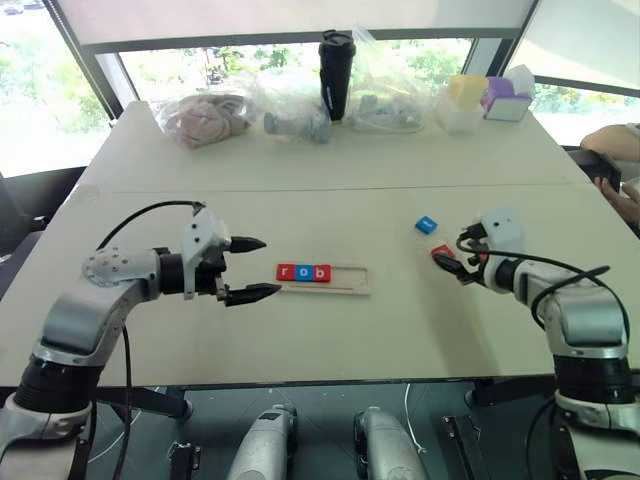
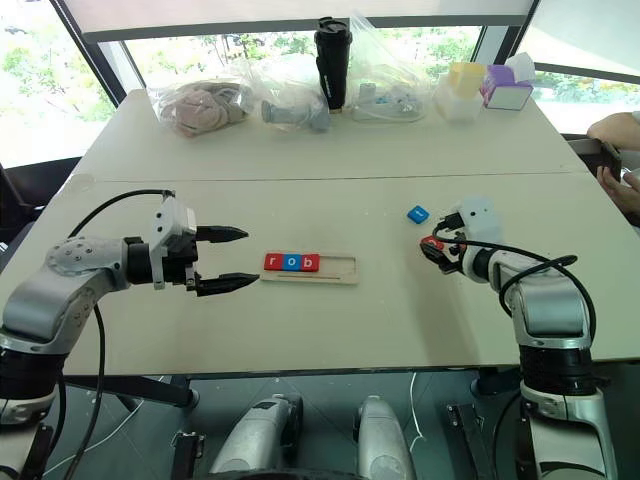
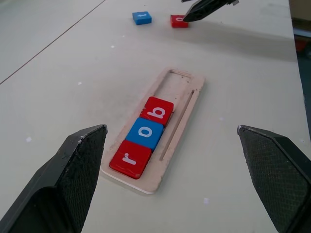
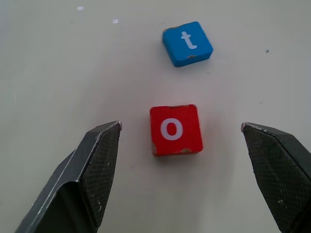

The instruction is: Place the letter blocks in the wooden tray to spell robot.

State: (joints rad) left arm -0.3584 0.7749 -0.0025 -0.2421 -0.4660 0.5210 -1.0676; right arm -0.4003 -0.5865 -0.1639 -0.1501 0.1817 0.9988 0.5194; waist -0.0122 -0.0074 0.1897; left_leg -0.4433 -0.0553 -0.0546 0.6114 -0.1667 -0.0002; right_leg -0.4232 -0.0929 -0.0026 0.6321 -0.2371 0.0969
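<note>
The wooden tray [image 1: 348,281] lies mid-table, and its left end holds three letter blocks: red r [image 1: 286,272], blue o [image 1: 303,272] and red b [image 1: 320,272]. The right part of its slot [image 3: 179,82] is bare. To the tray's right, two loose blocks rest on the table: blue t [image 4: 187,42] and, nearer me, red o [image 4: 175,129]. My right gripper [image 4: 181,126] hovers open just over the red o, one finger on each side and not touching it. Just left of the tray, my left gripper [image 1: 272,267] is wide open, pointing at the tray and holding nothing.
Along the table's far side sit clear plastic bags [image 1: 205,118], a black tumbler [image 1: 336,75], and yellow and purple boxes [image 1: 488,97]. A person's arm [image 1: 612,142] with a dark object reaches in at the right edge. A seam [image 1: 330,188] crosses the table.
</note>
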